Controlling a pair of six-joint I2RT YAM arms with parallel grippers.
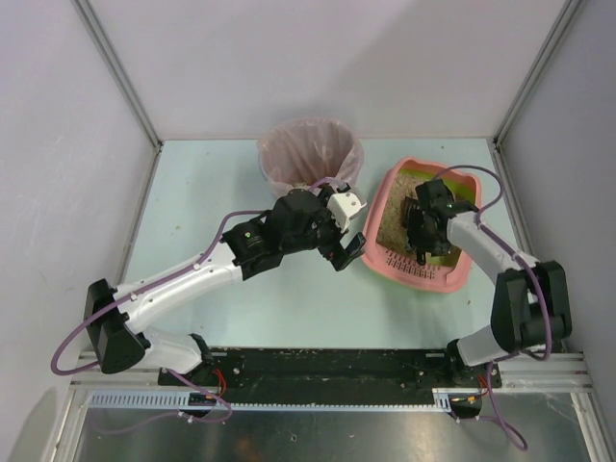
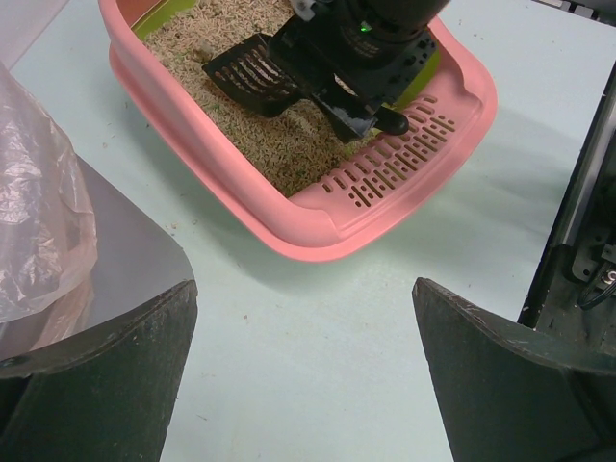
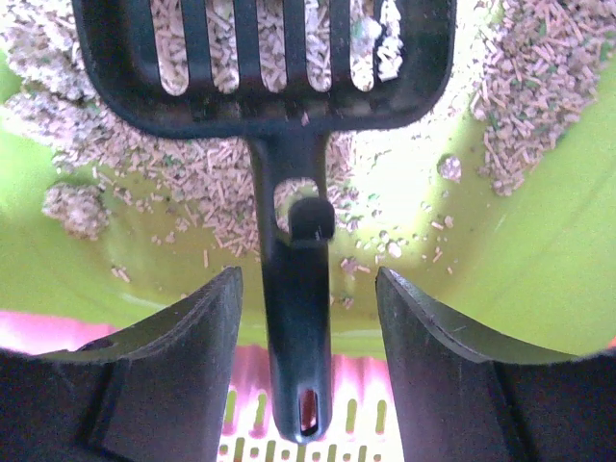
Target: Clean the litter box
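The gap between the right gripper's (image 3: 308, 281) fingers is occupied by the scoop handle (image 3: 294, 337); slim clearance is left on either side.

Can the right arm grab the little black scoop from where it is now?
Probably yes. The handle of the scoop lies between the open fingers of the right gripper, inside the litter box, nothing blocking it.

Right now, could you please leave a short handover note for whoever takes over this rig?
Left gripper: open, empty, above the table between bin and litter box.
Right gripper: open around the scoop handle, not gripping; scoop rests in the litter box.
Done: nothing I can confirm.
To do: clumps remain; regrip scoop, sift, dump in bin.
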